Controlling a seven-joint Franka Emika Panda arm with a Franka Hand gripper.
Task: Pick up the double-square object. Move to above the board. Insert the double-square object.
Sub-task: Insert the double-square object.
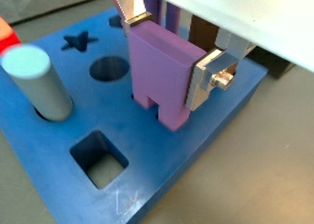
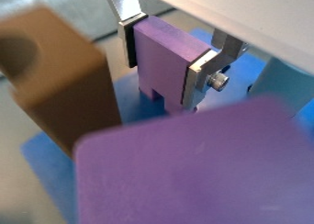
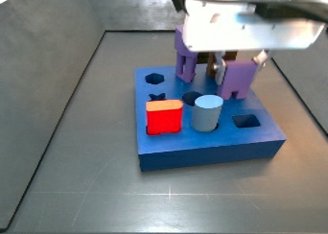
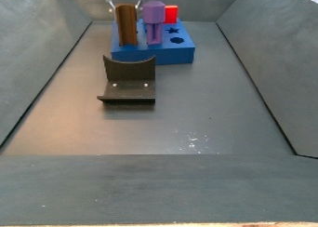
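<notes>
Gripper (image 1: 170, 46) is down over the blue board (image 1: 196, 154), its silver fingers (image 1: 208, 78) clamped on the double-square object (image 1: 166, 67), one plate on each side. The light-purple block stands upright w/ its stepped lower end right at the board's top; can't tell whether it's entered a hole or just touches the surface. Same grip shows in the second wrist view: gripper (image 2: 166, 46) closed on the double-square object (image 2: 166, 62), w/ a brown block (image 2: 55, 76) just beside it and a big blurred purple shape (image 2: 196, 168) filling the foreground.

On the board in a wrist view: a grey-blue cylinder peg (image 1: 37, 81) standing upright, an open square hole (image 1: 101, 159), a round hole (image 1: 108, 69) and a star-shaped hole (image 1: 79, 41).

In a side view the gripper (image 3: 221, 60) hangs at the far part of the board (image 3: 205, 147), which lies on the dark counter (image 3: 77, 180); a red block (image 3: 163, 117) and the cylinder peg (image 3: 205, 113) stand near the board's front, a taller purple peg (image 3: 239, 77) by the gripper. From the opposite end, the fixture (image 4: 129, 79) stands on the counter (image 4: 187, 119) near the board (image 4: 174, 46), the gripper (image 4: 128, 6) above it.
</notes>
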